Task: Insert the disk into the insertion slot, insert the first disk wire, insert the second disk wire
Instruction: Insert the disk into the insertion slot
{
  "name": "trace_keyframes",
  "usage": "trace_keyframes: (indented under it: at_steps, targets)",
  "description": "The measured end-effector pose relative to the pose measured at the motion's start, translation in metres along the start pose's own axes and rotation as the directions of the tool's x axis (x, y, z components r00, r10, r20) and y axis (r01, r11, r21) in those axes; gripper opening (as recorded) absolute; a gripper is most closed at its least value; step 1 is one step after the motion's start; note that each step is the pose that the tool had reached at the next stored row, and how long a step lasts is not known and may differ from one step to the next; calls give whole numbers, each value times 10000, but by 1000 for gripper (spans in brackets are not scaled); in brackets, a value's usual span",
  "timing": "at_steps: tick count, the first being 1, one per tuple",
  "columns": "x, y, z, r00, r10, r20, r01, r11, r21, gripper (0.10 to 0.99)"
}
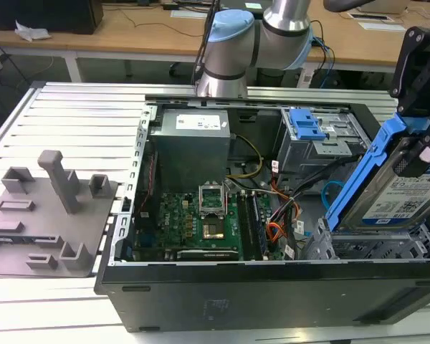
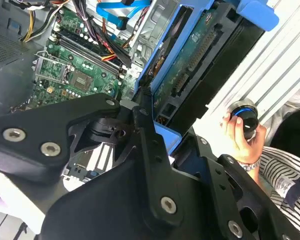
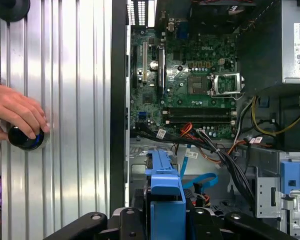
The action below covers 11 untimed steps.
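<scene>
**Pincer** [image 1: 423, 147]: Closed on the disk [image 1: 408, 197], clamped across its blue carrier frame [image 1: 365, 168]. Gripped by the frame rather than the bare metal, probably to spare the label face and the circuit side.

**Disk**: Held in the pincer, raised clear of the case and steeply tilted, lower end pointing down toward the bay. Tilted, by judgement, as an entry angle for the bay mouth. Not yet seated.

**Insertion slot** [image 1: 376, 249]: Light-grey perforated sheet metal, directly beneath the pincer.

**Second disk wire** [image 3: 205, 179]: Light-blue flat cable, looped just below and beside the pincer, on the motherboard side of the bay. Apparently loose. Curled aside, seemingly to keep the bay mouth free.

**Orange cables** [image 1: 276, 229]: Bundled lower than the pincer, between bay and motherboard [image 1: 201, 215].

**Hand** [image 3: 17, 112]: Outside the case, well apart from the pincer, resting on a black knob [image 3: 25, 139] on the slotted aluminium table [image 3: 75, 100]. Likely a control kept within reach.
</scene>
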<state>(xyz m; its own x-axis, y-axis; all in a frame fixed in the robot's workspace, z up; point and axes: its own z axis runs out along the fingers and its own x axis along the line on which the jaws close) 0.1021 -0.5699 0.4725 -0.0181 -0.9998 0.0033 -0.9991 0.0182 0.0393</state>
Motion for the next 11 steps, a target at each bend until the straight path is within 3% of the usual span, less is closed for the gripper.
trace_keyframes:
  at_steps: [11]
  targets:
    - [0,-2,53,10000,0,-1,0,10000,0,365]
